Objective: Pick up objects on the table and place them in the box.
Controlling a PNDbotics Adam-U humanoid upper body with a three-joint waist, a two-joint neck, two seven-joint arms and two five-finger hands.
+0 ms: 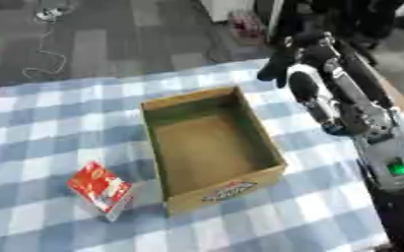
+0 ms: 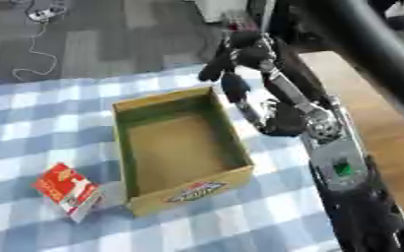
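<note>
Box [image 1: 212, 147] sits open on my checkered table [image 1: 50, 128], red packet [image 1: 102, 189] near-left; my right hand [image 2: 240, 59], fingers relaxed, grasps nothing.

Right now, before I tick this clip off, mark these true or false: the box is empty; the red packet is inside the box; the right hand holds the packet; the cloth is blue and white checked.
1. The box is empty. True: only its bare brown floor shows.
2. The red packet is inside the box. False: it lies on the cloth to the box's left.
3. The right hand holds the packet. False: it hangs beyond the box's far right corner, holding nothing.
4. The cloth is blue and white checked. True.
</note>
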